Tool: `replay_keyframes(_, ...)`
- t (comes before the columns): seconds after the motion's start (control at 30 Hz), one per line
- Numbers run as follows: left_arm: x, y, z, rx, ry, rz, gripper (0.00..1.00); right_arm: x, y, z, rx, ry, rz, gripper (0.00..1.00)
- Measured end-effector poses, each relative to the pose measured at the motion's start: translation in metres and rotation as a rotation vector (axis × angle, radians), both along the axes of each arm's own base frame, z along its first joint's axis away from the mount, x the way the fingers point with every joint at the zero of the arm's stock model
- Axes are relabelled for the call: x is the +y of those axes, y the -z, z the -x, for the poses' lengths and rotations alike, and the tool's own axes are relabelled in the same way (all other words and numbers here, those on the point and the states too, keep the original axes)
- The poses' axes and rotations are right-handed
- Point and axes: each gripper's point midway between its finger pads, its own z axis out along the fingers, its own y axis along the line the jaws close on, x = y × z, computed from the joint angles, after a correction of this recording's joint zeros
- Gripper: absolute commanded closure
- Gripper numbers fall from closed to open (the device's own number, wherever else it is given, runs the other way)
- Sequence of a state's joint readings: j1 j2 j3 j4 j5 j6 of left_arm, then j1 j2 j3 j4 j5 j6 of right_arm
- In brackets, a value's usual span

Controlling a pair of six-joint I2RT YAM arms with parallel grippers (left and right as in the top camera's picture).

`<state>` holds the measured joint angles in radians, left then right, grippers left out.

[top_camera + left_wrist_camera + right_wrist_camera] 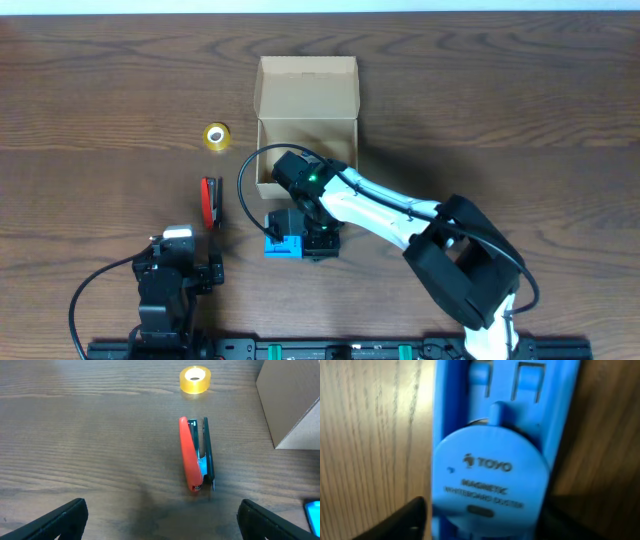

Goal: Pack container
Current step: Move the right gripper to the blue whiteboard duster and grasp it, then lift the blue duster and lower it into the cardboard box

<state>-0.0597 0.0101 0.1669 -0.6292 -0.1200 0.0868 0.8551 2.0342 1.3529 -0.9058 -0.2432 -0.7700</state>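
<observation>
The container [300, 95] is a tan cardboard box standing open at the table's middle back, flap lid folded back; its corner shows in the left wrist view [292, 405]. A blue whiteboard duster [280, 245] lies on the table just in front of the box. My right gripper [305, 240] is down over it. In the right wrist view the duster [490, 460] fills the gap between the fingers of the right gripper [485, 520], which is open with a thin gap at the left finger. My left gripper [160, 520] is open and empty at the front left.
A red and black stapler [210, 202] lies left of the box, straight ahead in the left wrist view [196, 455]. A yellow tape roll [216, 136] sits beyond it, also in the left wrist view [195, 380]. The right arm stretches across the box's front edge.
</observation>
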Motion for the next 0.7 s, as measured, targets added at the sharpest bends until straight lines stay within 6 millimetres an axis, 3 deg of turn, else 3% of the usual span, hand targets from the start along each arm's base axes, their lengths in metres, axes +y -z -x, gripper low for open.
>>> replay_keyframes(0.13,0.000,0.000,0.000,0.000,0.000,0.000,0.05,0.001,0.000,0.000,0.003,0.005,-0.001,0.62)
replay_keyframes(0.43,0.000,0.000,0.000,0.000,0.000,0.000,0.04,0.000,-0.006,0.000,0.028,0.039,0.034,0.71)
replay_keyframes(0.57,0.000,0.000,0.000,0.000,0.000,0.000,0.05,0.012,-0.028,-0.013,0.011,0.047,0.027,0.73)
replay_keyframes(0.7,0.000,0.000,0.000,0.000,0.000,0.000,0.05,0.036,-0.070,-0.034,-0.050,0.053,-0.043,0.76)
